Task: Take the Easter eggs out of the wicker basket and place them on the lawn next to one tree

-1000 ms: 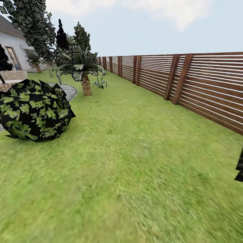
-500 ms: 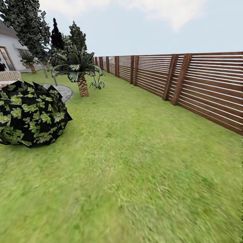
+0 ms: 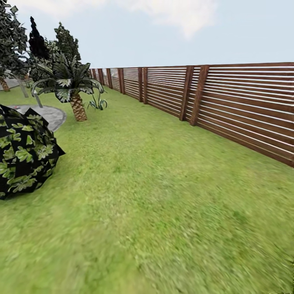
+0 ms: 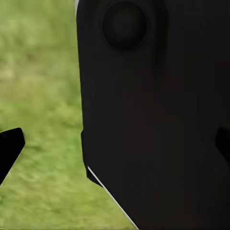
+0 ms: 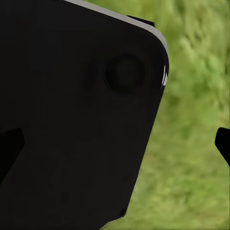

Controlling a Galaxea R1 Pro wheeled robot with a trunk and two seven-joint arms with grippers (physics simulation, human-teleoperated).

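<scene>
The lawn [image 3: 163,196] spreads ahead of me, short green grass with yellowish patches. A tree [image 3: 9,41] with dark angular leaves stands at the far left of the head view, with more dark trees behind it. The Easter eggs and the wicker basket are out of view. In the left wrist view my left gripper [image 4: 115,148] is open, its dark fingertips [image 4: 9,148] wide apart in front of a black part of my body. My right gripper [image 5: 115,146] is open in the same way, over grass.
A round leafy bush [image 3: 22,157] sits on the grass at the left. Behind it are a grey paved patio [image 3: 49,114], a short palm [image 3: 71,85] and a small spiky plant [image 3: 98,104]. A brown slat fence [image 3: 228,106] runs along the right side.
The whole head view has swung to the right: bush, palm and trees have slid toward the left edge, and the house has left the picture. The camera moved, not the things.
</scene>
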